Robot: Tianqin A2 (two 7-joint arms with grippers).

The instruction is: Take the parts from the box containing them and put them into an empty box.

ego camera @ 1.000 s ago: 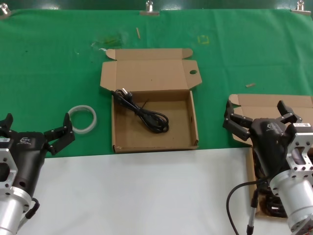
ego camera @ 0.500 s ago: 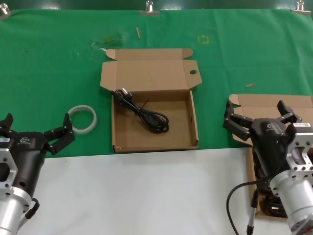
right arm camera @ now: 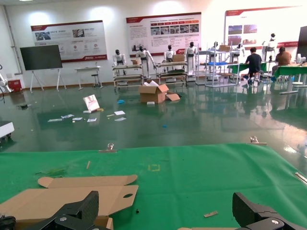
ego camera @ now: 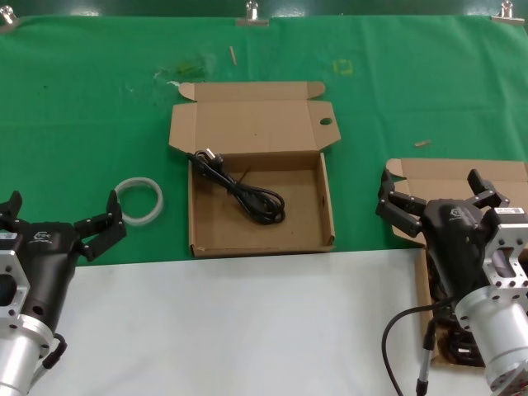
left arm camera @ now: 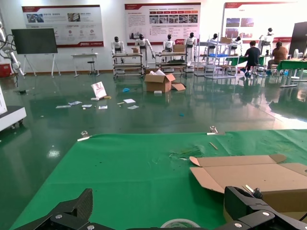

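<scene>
The box with the round-holed lid flap (ego camera: 326, 124) stands open in the middle, and one black power cord (ego camera: 247, 195) lies in its tray. The other cardboard box (ego camera: 462, 172) is at the right, mostly hidden behind my right arm; a bit of black cord (ego camera: 456, 346) shows low in it. My right gripper (ego camera: 435, 188) is open and empty over that box's lid. My left gripper (ego camera: 59, 213) is open and empty at the left, near the white ring (ego camera: 139, 200). The holed flap also shows in the right wrist view (right arm camera: 110, 199), beyond the open right gripper (right arm camera: 165, 218).
The middle box sits on a green cloth (ego camera: 82, 115); a white table surface (ego camera: 231, 330) runs along the front. In the left wrist view the open left gripper (left arm camera: 160, 215) faces the ring (left arm camera: 180, 224) and the middle box's lid (left arm camera: 249, 175). Small scraps lie on the cloth.
</scene>
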